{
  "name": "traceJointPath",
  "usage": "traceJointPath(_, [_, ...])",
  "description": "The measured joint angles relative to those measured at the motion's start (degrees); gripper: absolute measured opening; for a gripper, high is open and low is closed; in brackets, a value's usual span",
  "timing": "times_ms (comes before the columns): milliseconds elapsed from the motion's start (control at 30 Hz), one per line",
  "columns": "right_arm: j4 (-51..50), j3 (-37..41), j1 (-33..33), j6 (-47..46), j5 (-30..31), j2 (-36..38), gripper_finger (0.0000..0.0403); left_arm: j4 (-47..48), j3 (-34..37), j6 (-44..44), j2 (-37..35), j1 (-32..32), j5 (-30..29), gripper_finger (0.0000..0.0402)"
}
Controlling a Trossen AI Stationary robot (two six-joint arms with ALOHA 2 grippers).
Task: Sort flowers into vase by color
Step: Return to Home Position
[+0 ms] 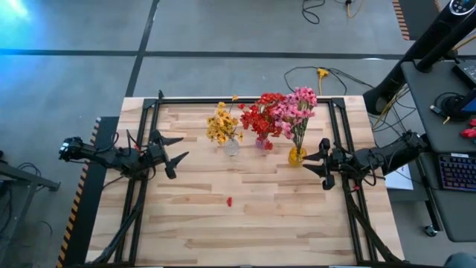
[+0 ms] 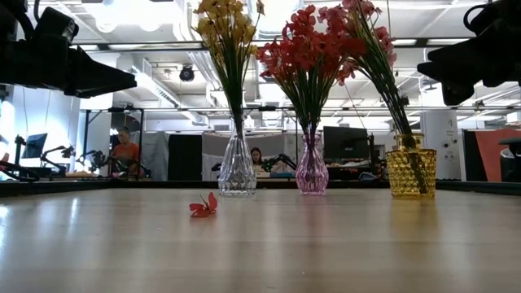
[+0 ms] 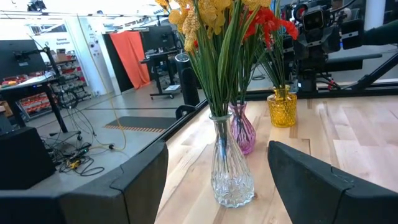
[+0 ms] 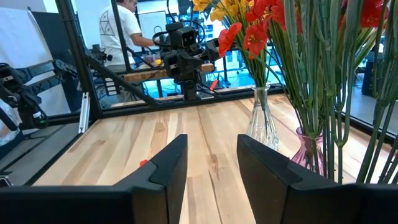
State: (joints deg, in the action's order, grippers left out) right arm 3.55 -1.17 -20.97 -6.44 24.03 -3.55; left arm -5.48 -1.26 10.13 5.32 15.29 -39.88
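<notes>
High view: flowers (image 1: 262, 115) stand in three vases (image 1: 264, 143), far half of table (image 1: 223, 231), between arms. Right arm (image 1: 379, 158) nearer, reaching level inward. Right jaws part open, empty, near yellow vase (image 1: 297, 155). Left arm (image 1: 111, 156) likewise level. Left jaws well apart from vases, wide open, empty.
Low view: stems (image 2: 308, 114) upright; loose red petal (image 2: 203, 207) on table before clear vase (image 2: 237, 171).
Left wrist view: clear vase straight ahead.
Right wrist view: stems close ahead. Judgement: you draw right arm back level, clear of stems, first.
</notes>
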Motion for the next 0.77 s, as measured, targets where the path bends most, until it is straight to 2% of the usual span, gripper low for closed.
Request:
traceJointPath(300, [0.00,0.00,0.02,0.00,0.00,0.00,0.0139,0.01,0.00,0.00,0.01,-0.01,0.00,0.0258])
traceJointPath(767, [0.02,0.00,0.02,0.00,0.01,0.00,0.0130,-0.01,0.00,0.00,0.02,0.00,0.00,0.0258])
